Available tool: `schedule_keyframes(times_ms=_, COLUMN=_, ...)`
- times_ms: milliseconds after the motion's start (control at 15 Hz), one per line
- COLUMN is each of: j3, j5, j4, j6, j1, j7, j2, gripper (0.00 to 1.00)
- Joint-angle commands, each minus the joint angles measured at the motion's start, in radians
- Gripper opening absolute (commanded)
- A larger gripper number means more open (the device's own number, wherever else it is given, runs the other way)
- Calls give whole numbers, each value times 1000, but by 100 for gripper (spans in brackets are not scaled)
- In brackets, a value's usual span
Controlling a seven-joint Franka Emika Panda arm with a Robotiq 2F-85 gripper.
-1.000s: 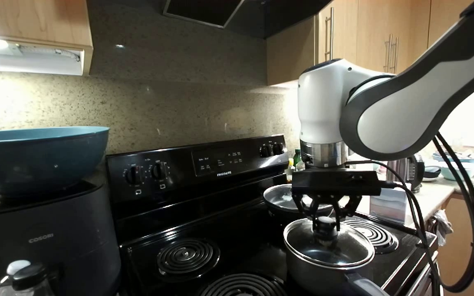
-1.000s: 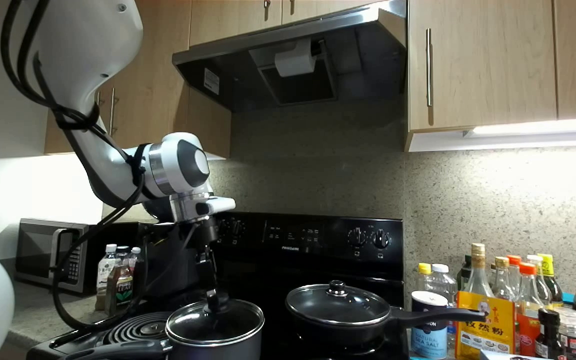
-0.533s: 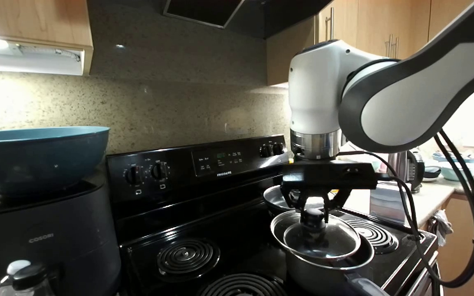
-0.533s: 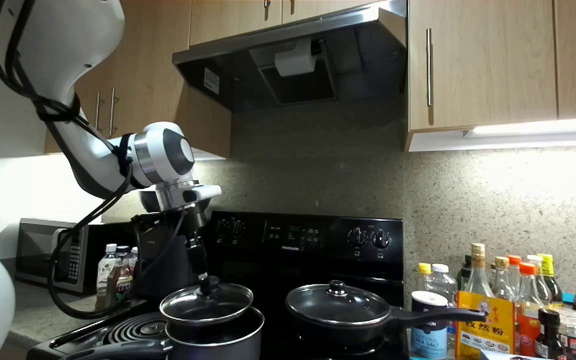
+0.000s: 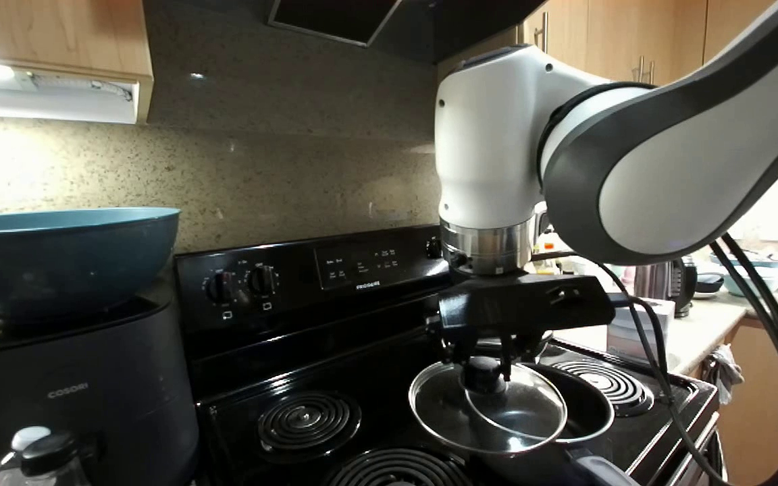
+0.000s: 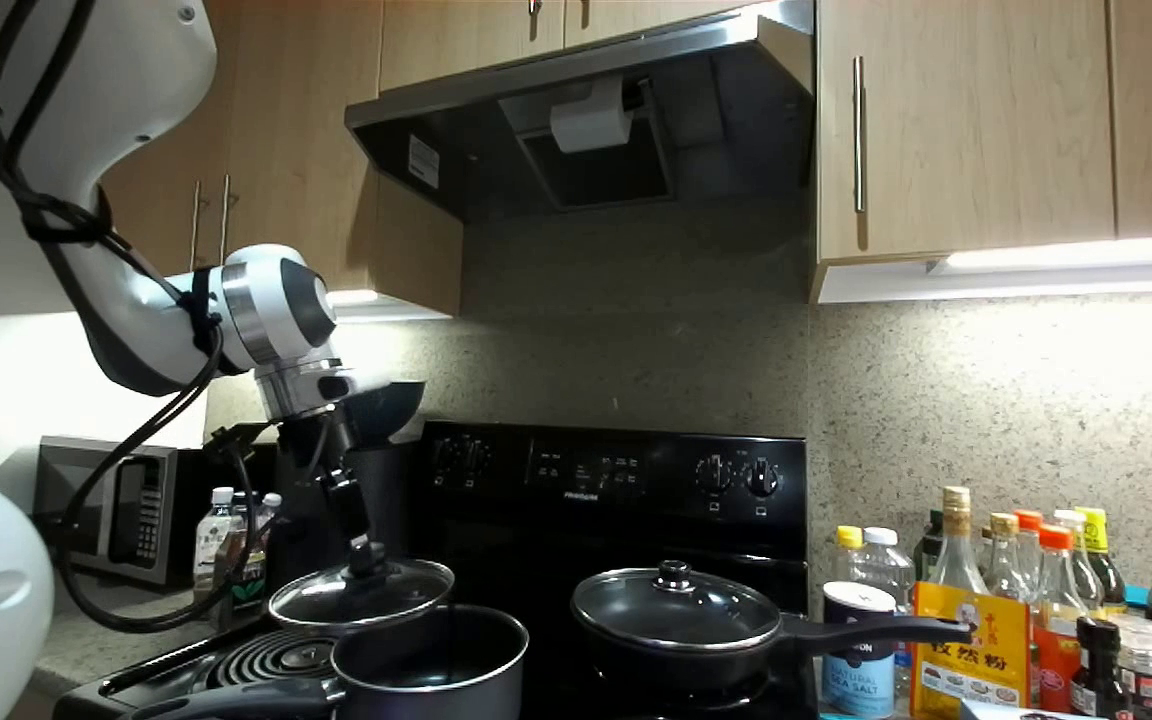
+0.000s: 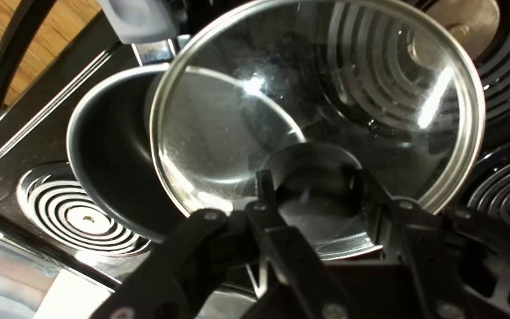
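My gripper [image 7: 312,182] is shut on the black knob [image 7: 317,177] of a round glass lid [image 7: 246,124] with a metal rim. In both exterior views the gripper [image 5: 483,371] [image 6: 364,552] points down and holds the lid [image 5: 443,412] [image 6: 326,602] above and to one side of a dark saucepan [image 5: 537,466] [image 6: 436,700]. The lid overlaps only part of the pan's opening, and the pan's dark inside shows. In the wrist view the pan [image 7: 113,146] shows beside and through the glass, with its grey handle [image 7: 142,17] at the top.
A lidded frying pan [image 6: 676,650] sits on the black stove, its handle toward several bottles [image 6: 1056,570]. Coil burners [image 5: 308,418] [image 6: 286,655] lie around the saucepan. An air fryer [image 5: 78,391] bears a blue bowl [image 5: 65,263]. A range hood [image 6: 586,140] hangs above.
The gripper has lifted the lid off the saucepan and carried it leftward in both exterior views. The pan's opening has become partly uncovered. The saucepan has stayed in place.
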Motion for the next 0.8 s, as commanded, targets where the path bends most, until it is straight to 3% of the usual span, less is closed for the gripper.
schedule_keyframes(times_ms=0, j3=5, j5=-5, j4=7, j6=-2, j1=10, j7=-7, j2=12, gripper=47)
schedule_keyframes(times_ms=200, j3=9, j5=-21, j4=15, j6=-2, j1=17, j7=-8, j2=29, gripper=47)
schedule_keyframes(times_ms=267, j3=9, j5=-24, j4=16, j6=-1, j1=16, j7=-7, j2=30, gripper=22)
schedule_keyframes(times_ms=733, j3=34, j5=4, j4=56, j6=125, j1=88, j7=-91, j2=110, gripper=22)
